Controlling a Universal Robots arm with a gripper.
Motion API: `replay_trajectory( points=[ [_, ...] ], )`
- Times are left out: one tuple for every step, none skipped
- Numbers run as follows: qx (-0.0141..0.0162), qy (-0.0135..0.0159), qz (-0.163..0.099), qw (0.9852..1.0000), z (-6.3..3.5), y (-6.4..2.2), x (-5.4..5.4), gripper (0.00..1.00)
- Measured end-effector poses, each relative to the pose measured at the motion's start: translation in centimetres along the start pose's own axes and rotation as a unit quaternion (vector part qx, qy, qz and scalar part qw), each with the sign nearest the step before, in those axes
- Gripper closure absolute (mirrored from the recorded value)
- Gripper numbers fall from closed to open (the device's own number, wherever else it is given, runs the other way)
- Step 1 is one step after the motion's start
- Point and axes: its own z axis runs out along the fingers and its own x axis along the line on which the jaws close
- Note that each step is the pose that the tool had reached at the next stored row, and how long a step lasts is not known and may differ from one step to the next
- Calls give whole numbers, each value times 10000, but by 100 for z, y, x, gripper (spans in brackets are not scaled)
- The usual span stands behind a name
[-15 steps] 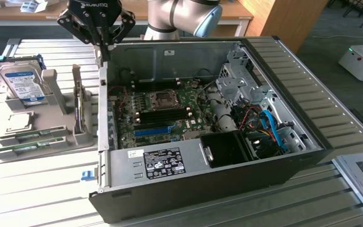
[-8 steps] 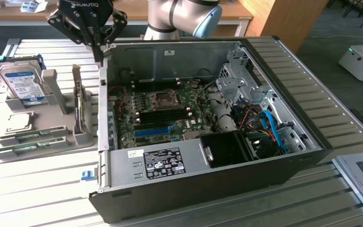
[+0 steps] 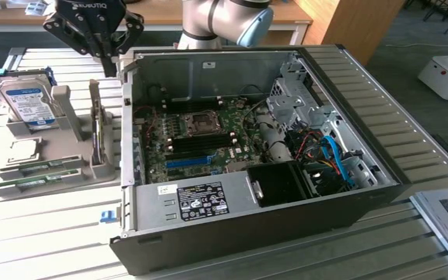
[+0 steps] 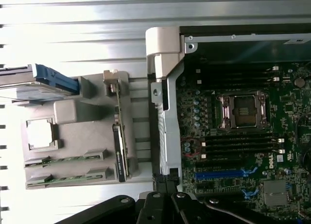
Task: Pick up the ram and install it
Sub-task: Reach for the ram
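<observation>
We see the claw (image 3: 109, 69) closed and empty, hovering over the far left corner of the open computer case (image 3: 286, 224). The ram (image 3: 37, 181) stands on its long edge in the grey holder (image 3: 100, 172) on the table (image 3: 53, 233), at the exterior view's left of the case, beside a twin stick (image 3: 44, 168) (we cannot tell them apart).

- The gripper (image 3: 109, 69) hangs in the air, its black fingers pointing down and pressed together.
- The arm (image 3: 222, 20), grey with a blue joint cap, stands just to the exterior view's right of it.
</observation>
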Motion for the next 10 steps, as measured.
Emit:
replay_trajectory(
  points=[
    [0,0,0,10000,0,-1,19,90],
    [0,0,0,10000,-1,-3,37,90],
    [0,0,0,10000,-1,-4,55,90],
    [0,0,0,10000,-2,-5,72,90],
    [0,0,0,10000,-2,-7,92,90],
    [0,0,0,10000,-3,-8,110,90],
    [0,0,0,10000,-3,-10,129,90],
    [0,0,0,10000,-4,-11,147,90],
    [0,0,-1,10000,-5,-13,166,90],
    [0,0,0,10000,-5,-14,185,90]
  ],
)
